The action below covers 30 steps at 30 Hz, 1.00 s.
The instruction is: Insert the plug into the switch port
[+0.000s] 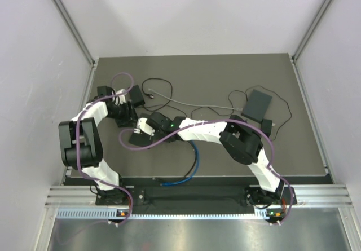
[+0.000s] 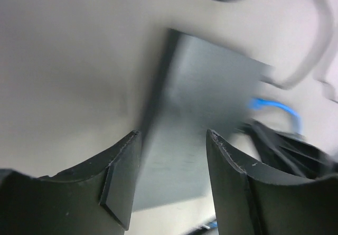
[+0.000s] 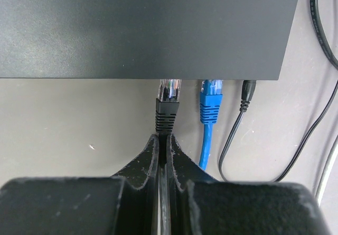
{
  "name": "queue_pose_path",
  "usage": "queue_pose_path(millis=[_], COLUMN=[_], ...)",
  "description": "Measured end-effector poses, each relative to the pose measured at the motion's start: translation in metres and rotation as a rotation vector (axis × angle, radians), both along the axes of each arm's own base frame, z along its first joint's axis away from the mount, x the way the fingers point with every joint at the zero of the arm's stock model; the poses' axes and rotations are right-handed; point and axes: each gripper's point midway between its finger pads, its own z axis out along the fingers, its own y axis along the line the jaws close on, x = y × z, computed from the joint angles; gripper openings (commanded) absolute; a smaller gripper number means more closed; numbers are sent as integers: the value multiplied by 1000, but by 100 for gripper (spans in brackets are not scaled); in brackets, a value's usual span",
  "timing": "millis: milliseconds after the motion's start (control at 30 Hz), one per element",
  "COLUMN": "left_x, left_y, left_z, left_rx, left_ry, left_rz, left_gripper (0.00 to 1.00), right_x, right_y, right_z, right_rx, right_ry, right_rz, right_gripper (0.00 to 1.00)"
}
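From above, both arms reach in over the dark worktop [image 1: 214, 76]. The right arm is folded at the elbow and stretches far across to the left, so the right gripper [image 1: 141, 131] meets the left gripper [image 1: 128, 118] left of centre. A blue cable [image 1: 193, 163] trails back toward the bases, and a grey box [image 1: 258, 105] sits well apart on the right. On the left wrist the picture is blurred, but the fingers [image 2: 119, 187] stand wide apart, with the flat grey body of the switch [image 2: 211, 119] showing in the gap and nothing gripped that I can see. It looks placed to steady the box. Good thinking, I'd say, because a small switch like that is probably light and will skate away under a push. On the right wrist the gripper is pinched tight on the black cable just behind the ribbed boot. The plug [image 3: 168, 95] points straight ahead with its clear tip at the switch's front edge, just beside a blue plug [image 3: 211, 100] already seated and a black power lead [image 3: 248, 90]. That plug is light, hard plastic with a delicate latch, and its cable is floppy. Holding close behind the boot is the right spot, since any farther back it would likely buckle. The wrist sits low, pointing steeply down and square to the ports.
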Motion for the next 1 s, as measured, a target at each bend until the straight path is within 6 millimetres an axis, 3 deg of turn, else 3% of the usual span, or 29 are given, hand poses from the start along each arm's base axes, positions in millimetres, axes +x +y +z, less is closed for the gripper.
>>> queue_pose_path(millis=[133, 233, 433, 633, 1000], left_x=[-5, -4, -2, 1, 2], left_y=[16, 18, 8, 9, 8], left_z=[-23, -22, -21, -18, -18], left_rx=[83, 91, 20, -11, -21], left_ry=[53, 51, 76, 60, 60], left_rz=[-1, -10, -50, -51, -54], left_gripper=[54, 53, 24, 10, 6], right_x=[0, 1, 1, 3, 3], right_y=[3, 5, 7, 9, 12], right_z=[1, 1, 0, 0, -1], right_rx=[11, 16, 7, -22, -68], right_ry=[-1, 0, 9, 34, 78], right_rz=[3, 5, 5, -5, -17], right_gripper=[0, 0, 0, 0, 0])
